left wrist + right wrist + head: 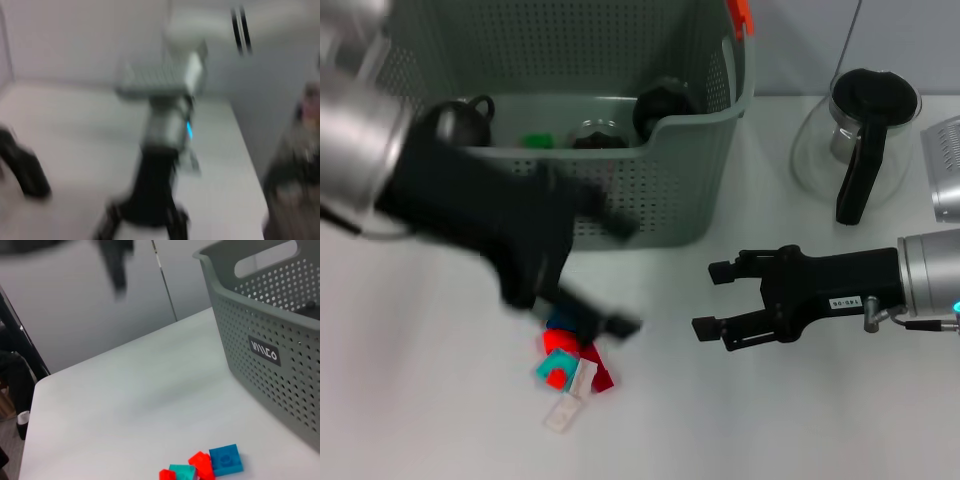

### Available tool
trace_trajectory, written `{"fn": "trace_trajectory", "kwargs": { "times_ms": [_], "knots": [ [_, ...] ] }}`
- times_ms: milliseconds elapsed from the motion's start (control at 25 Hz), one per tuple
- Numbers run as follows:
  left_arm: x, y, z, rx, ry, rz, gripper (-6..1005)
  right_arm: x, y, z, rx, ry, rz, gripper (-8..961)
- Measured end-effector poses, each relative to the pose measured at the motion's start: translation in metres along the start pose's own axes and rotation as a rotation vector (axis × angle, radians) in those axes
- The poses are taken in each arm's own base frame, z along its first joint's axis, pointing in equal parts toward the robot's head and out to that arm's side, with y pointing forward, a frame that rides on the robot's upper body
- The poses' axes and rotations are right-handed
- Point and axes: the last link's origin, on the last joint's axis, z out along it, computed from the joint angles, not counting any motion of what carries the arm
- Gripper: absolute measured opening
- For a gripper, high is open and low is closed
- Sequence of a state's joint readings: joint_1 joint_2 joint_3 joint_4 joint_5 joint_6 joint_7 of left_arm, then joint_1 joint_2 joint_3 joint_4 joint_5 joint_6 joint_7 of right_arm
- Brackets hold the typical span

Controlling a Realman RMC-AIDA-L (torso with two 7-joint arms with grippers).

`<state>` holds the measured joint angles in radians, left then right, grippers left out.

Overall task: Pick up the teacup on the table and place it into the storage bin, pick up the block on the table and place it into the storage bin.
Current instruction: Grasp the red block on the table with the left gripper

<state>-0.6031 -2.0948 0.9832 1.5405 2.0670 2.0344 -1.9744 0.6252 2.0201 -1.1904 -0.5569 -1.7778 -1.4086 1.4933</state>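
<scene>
left gripper (610,275) hanging blurred above blocks (570,360), fingers spread | right gripper (715,300) lying level, jaws apart, empty | storage bin (670,190) standing upright

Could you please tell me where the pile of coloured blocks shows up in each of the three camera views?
Head view: blocks lie on the table, in front of the bin.
Left wrist view: not visible.
Right wrist view: blocks at the bottom edge.
Shared landmark: the bin.

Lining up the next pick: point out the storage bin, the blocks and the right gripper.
storage bin (665,190): head view, perforated front wall.
blocks (560,345): head view, red block in the cluster.
right gripper (710,298): head view, midway between the open fingertips.
</scene>
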Motion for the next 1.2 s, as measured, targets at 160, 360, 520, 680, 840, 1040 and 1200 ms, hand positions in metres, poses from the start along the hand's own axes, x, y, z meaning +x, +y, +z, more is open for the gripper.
{"fn": "trace_trajectory", "kwargs": {
  "times_ms": [160, 360, 520, 680, 840, 1040, 1200],
  "knots": [
    [-0.027, 0.011, 0.019, 0.004, -0.151, 0.035, 919, 0.000, -0.001, 0.000, 0.006, 0.000, -0.001, 925],
    [-0.050, 0.008, 0.050, 0.029, -0.332, 0.068, 905, -0.001, -0.001, 0.000, 0.007, 0.000, -0.003, 925],
    [-0.064, -0.001, 0.068, 0.059, -0.442, 0.091, 893, 0.000, -0.001, 0.000, 0.009, 0.001, -0.002, 925],
    [-0.072, -0.010, 0.079, 0.076, -0.490, 0.134, 881, 0.001, -0.001, 0.000, 0.011, 0.000, 0.001, 925],
    [-0.080, -0.017, 0.085, 0.109, -0.541, 0.187, 869, 0.001, -0.002, 0.000, 0.017, -0.005, 0.005, 925],
    [-0.085, -0.021, 0.092, 0.108, -0.574, 0.213, 855, 0.001, -0.002, 0.000, 0.019, -0.012, 0.010, 925],
    [-0.087, -0.022, 0.096, 0.105, -0.606, 0.242, 843, 0.001, -0.002, -0.001, 0.024, -0.019, 0.016, 925]
  ]
}}
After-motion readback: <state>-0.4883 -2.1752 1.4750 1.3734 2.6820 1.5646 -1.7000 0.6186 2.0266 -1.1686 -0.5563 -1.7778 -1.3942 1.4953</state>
